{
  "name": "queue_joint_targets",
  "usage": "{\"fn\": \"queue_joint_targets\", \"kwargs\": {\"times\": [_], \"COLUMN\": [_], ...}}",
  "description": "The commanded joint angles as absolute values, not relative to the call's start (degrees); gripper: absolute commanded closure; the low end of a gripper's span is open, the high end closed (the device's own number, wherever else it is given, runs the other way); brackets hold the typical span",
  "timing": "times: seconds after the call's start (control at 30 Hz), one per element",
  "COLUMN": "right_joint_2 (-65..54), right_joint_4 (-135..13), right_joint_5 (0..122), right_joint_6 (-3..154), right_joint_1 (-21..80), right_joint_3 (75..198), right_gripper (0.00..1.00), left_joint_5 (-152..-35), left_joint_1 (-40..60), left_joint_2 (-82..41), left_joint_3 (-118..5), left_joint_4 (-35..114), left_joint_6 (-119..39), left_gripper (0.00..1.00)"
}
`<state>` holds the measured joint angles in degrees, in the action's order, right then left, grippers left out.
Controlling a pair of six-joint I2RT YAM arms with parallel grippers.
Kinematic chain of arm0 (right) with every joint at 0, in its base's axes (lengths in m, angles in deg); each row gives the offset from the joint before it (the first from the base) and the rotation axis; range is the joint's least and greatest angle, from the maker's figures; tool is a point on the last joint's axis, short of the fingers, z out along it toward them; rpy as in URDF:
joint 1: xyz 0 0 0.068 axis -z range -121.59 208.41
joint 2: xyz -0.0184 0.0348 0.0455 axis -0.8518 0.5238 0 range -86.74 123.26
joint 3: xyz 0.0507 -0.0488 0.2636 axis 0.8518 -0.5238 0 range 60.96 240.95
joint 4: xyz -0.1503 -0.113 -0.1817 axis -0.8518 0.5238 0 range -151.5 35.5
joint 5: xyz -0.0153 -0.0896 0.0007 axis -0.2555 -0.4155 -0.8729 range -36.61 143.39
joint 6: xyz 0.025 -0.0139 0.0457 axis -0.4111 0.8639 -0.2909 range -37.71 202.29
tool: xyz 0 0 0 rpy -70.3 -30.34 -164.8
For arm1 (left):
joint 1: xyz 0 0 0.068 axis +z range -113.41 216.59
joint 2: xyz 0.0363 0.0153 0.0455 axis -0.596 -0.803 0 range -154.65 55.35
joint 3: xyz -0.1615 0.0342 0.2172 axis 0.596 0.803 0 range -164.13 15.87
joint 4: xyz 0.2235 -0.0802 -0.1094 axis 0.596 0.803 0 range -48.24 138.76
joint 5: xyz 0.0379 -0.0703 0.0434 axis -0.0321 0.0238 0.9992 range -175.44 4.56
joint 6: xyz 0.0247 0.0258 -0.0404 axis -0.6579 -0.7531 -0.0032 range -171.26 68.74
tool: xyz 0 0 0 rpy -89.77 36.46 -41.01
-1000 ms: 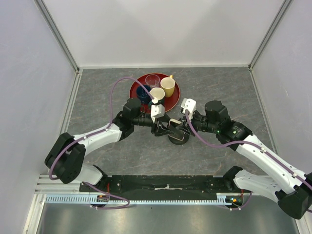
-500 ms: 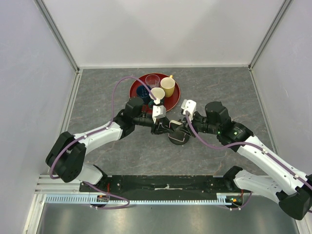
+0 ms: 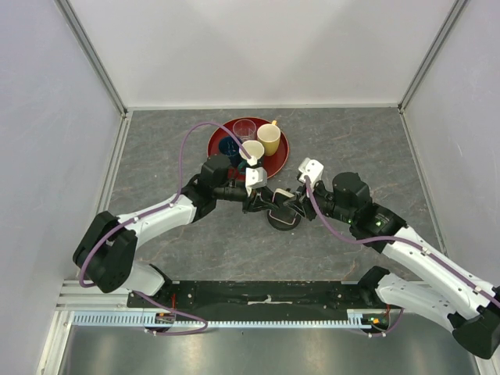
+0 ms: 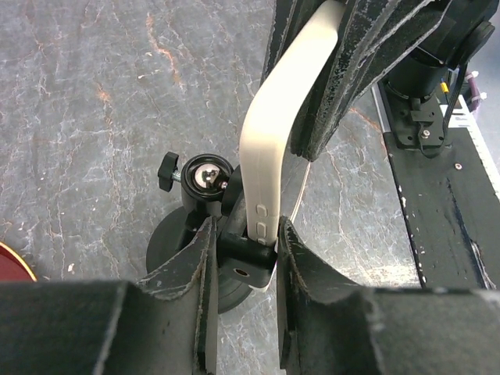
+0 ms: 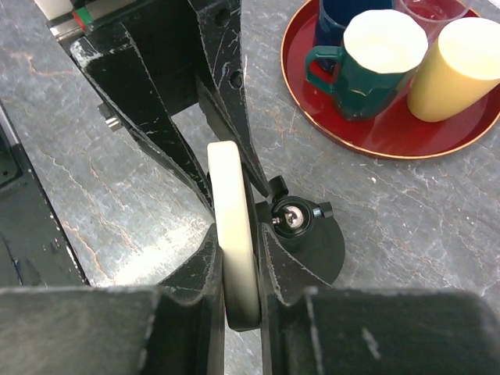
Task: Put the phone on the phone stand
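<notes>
Phone [image 5: 234, 242] first: your right gripper [image 5: 238, 254] has it clenched edge-on, the pale edge squeezed between both fingers. It hangs over the middle of the tabletop [image 3: 351, 141], just nearer the near edge than the red tray [image 5: 391, 142].

From the left wrist view, the phone curves down out of the right fingers, and its lower end meets the black cradle of the phone stand [image 4: 201, 176]. Your left gripper [image 4: 244, 234] straddles that lower end and the cradle, with one finger on each side. The jaws are narrow. One finger seems to touch the phone's edge, but you cannot tell from this angle whether they are really pressing. You also cannot tell whether the phone is fully seated in the cradle.

The stand's round base rests flat on the tabletop beside the phone, with its knob and ball joint just next to the pale edge.

Your count:
- One phone
- One stand
- One tray, toward the far edge
- Four cups on the tray: a blue cup [image 5: 344, 16], a dark green mug [image 5: 367, 86] with a white inside, a yellow cup [image 5: 461, 70] and a clear glass [image 3: 244, 129]
- Two grippers, meeting nose to nose over the stand
</notes>
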<state>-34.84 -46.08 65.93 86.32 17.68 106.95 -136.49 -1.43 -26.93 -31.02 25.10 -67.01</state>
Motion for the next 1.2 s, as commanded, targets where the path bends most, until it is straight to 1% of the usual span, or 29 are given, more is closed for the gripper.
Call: {"fn": "queue_joint_targets", "kwargs": {"times": [0.0,0.03,0.07,0.1,0.13,0.17,0.2,0.23,0.4,0.47,0.5,0.57,0.6,0.67,0.7,0.83,0.9,0.97,1.1,1.17], "right_joint_2": [-34.63,-33.75,-32.00,-31.29,-30.76,-30.49,-30.49,-30.49,-30.05,-29.61,-29.26,-28.47,-28.38,-27.42,-26.89,-22.77,-21.88,-20.39,-17.22,-14.85], "right_joint_4": [-53.42,-52.81,-51.24,-50.61,-50.34,-50.43,-50.69,-50.87,-50.60,-50.78,-50.52,-49.65,-49.38,-49.20,-48.50,-44.11,-42.00,-39.98,-38.65,-38.30], "right_joint_5": [54.52,56.01,59.42,60.50,61.12,61.13,61.21,61.21,61.21,61.48,61.74,64.54,66.64,74.19,75.79,78.44,81.76,85.19,97.74,101.54], "right_joint_6": [77.19,77.97,78.42,78.68,78.68,78.77,78.77,78.68,78.77,79.30,79.99,81.22,83.49,86.05,87.46,92.90,95.28,98.01,98.99,99.68], "right_joint_1": [19.04,19.04,19.04,19.04,19.04,19.04,19.04,19.04,19.21,19.48,19.65,19.83,19.92,20.53,20.62,20.88,21.85,23.78,28.00,29.58], "right_joint_3": [104.37,105.50,106.30,106.74,107.09,107.01,106.92,106.92,107.45,107.89,108.06,109.38,110.08,110.79,111.49,117.63,119.92,121.33,124.84,125.90], "right_gripper": [1.00,1.00,1.00,1.00,1.00,1.00,1.00,1.00,1.00,1.00,1.00,1.00,1.00,1.00,1.00,1.00,1.00,1.00,1.00,1.00], "left_joint_5": [-130.88,-130.27,-129.83,-129.04,-128.52,-128.60,-128.51,-129.81,-130.27,-127.21,-122.75,-117.64,-113.09,-108.50,-103.69,-98.02,-94.08,-93.27,-94.41,-94.41], "left_joint_1": [-1.73,-1.65,-1.47,-1.30,-1.12,-0.94,-0.86,-0.68,0.02,0.02,0.02,0.02,0.02,0.02,-0.06,-0.06,-0.06,-0.06,-0.06,-0.06], "left_joint_2": [-24.90,-24.81,-24.55,-24.28,-23.67,-23.06,-22.35,-20.96,-15.59,-13.14,-12.34,-10.06,-9.43,-7.85,-6.19,-1.88,-0.56,0.33,0.33,0.07], "left_joint_3": [-31.76,-32.02,-32.55,-32.73,-32.82,-33.25,-33.52,-34.04,-34.75,-35.10,-35.28,-34.93,-34.58,-33.44,-33.00,-28.35,-27.20,-27.02,-27.10,-27.63], "left_joint_4": [23.04,22.96,23.13,23.22,23.39,23.57,23.83,24.62,24.80,24.63,24.62,24.45,24.54,23.93,23.49,18.74,16.90,16.98,17.33,17.94], "left_joint_6": [-67.17,-66.47,-64.64,-63.57,-62.69,-61.81,-61.37,-60.84,-57.41,-56.19,-55.57,-54.34,-54.16,-53.29,-52.41,-49.68,-48.54,-47.39,-46.43,-45.37], "left_gripper": [0.98,0.97,0.88,0.60,0.50,0.43,0.12,0.09,0.06,0.06,0.06,0.06,0.07,0.09,0.11,0.14,0.14,0.14,0.13,0.13]}}
